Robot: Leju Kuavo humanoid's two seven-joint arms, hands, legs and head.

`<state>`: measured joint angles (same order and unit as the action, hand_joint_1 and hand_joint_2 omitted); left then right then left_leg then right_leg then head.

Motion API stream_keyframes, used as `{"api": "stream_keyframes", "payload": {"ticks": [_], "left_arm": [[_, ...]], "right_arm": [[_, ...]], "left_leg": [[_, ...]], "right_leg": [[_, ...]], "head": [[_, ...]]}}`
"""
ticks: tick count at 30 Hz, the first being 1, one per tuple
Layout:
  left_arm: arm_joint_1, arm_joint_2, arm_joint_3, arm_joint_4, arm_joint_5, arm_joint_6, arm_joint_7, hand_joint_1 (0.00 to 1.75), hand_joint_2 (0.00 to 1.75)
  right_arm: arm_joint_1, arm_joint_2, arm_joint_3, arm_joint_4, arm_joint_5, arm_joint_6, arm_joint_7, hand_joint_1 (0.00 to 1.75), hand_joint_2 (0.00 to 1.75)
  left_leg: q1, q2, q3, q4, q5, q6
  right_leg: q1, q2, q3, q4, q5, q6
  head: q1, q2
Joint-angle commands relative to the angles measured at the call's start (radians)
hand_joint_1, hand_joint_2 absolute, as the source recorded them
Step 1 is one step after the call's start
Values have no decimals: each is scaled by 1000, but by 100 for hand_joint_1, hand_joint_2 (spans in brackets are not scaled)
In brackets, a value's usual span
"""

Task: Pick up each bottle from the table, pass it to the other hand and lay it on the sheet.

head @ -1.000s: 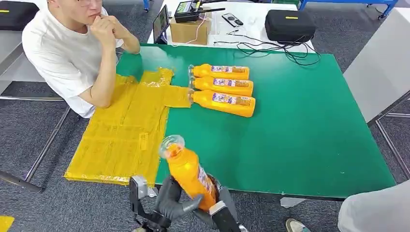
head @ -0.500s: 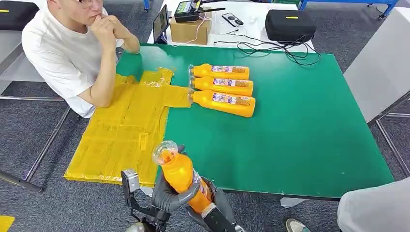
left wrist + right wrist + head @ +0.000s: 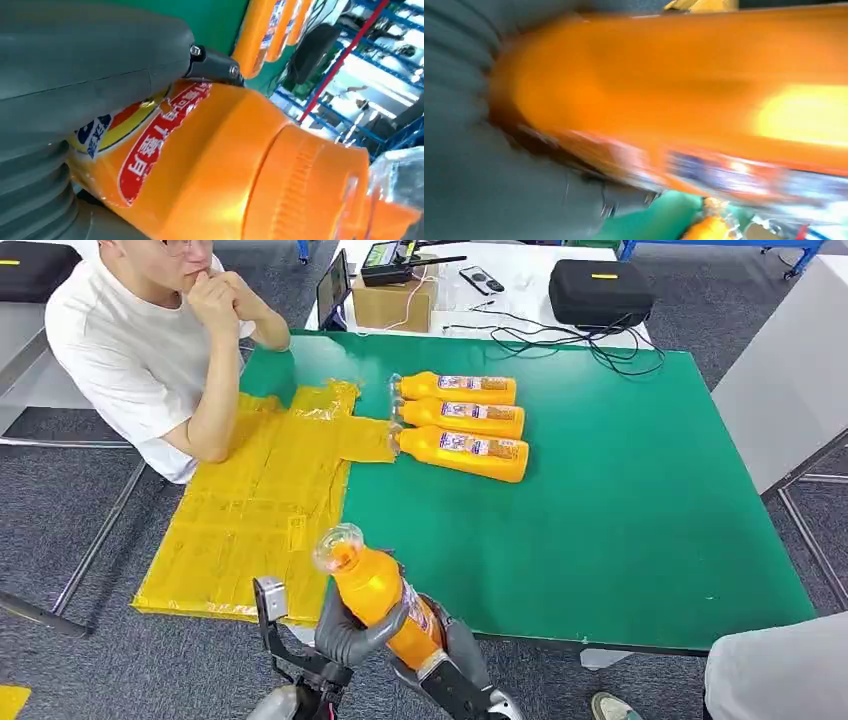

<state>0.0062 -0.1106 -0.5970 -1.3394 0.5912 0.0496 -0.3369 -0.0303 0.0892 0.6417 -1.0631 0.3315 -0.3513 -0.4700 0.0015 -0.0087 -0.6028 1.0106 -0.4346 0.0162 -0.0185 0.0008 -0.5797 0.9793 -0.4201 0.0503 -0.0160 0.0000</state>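
An orange bottle [image 3: 375,590] with a clear cap stands tilted in the air off the table's near edge, cap pointing up and left. My left hand [image 3: 348,632] wraps its fingers round the bottle's middle. My right hand [image 3: 452,652] is letting go of the bottle's base at below right. The left wrist view has the labelled bottle [image 3: 210,165] against my left hand [image 3: 75,65]. Blurred in the right wrist view, the bottle [image 3: 684,75] lies against my right hand [image 3: 484,175]. The yellow sheet [image 3: 260,500] covers the table's left side. Three more orange bottles [image 3: 462,419] lie side by side just right of it.
A person in a white shirt [image 3: 130,350] sits at the green table's [image 3: 620,510] far left corner, an elbow on the sheet. Behind stand a cardboard box [image 3: 392,302], cables and a black case [image 3: 598,290]. Another person's grey sleeve [image 3: 775,675] is at bottom right.
The held bottle has shifted left. My left hand has come up and closed round its middle while the right hand lets go of its base.
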Motion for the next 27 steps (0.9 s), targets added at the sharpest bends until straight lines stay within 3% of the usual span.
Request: {"api": "stream_keyframes", "payload": {"ticks": [1,3,7,8,13,15,20,24,27], "left_arm": [[12,2,-44,52,17,-53,0,175,175],[21,11,-33,20,10,-55,-4,175,175],[16,7,12,-39,-43,-22,-29,175,175],[4,11,14,-54,-166,49,-100,175,175],[4,-2,30,-60,-181,50,-89,175,175],[1,2,35,-73,-313,109,-146,175,175],[28,14,59,-135,-459,151,-179,175,175],[0,26,84,-79,-608,254,-125,175,175],[-45,13,120,-20,-686,330,-151,175,175]], "right_arm": [[-18,42,-14,-70,25,-44,-16,0,0],[-15,44,-10,-79,85,-123,-33,0,0],[-9,37,-22,-96,82,-174,-76,0,0],[-16,25,-19,-90,120,-216,-94,0,0],[-22,15,-29,-79,116,-210,-100,0,0],[-19,-5,-35,-73,165,-263,-102,0,0],[48,-31,-180,-170,118,-347,-153,0,0],[118,29,-322,-313,24,-347,-219,0,0],[137,55,-366,-387,-27,-347,-228,0,0]], "left_leg": [[1,2,1,0,-1,-1],[1,1,1,0,-1,-1],[0,1,0,0,-1,-1],[1,2,1,1,-2,-1],[1,1,1,0,-1,-1],[0,-1,1,0,0,-1],[1,-2,2,0,-1,-1],[0,-1,1,0,-1,-1],[0,-2,1,0,-1,-1]], "right_leg": [[1,1,1,0,-1,-2],[1,1,1,0,-1,-2],[1,1,0,0,-1,-1],[1,1,1,0,-1,-2],[1,0,1,0,0,-1],[1,-2,2,-1,-1,-2],[1,-3,2,-1,-2,-2],[0,-2,1,0,-1,-2],[0,-2,1,0,-1,-2]], "head": [[0,0],[0,0],[0,0],[0,0],[0,0],[0,0],[0,0],[0,0],[0,0]]}}
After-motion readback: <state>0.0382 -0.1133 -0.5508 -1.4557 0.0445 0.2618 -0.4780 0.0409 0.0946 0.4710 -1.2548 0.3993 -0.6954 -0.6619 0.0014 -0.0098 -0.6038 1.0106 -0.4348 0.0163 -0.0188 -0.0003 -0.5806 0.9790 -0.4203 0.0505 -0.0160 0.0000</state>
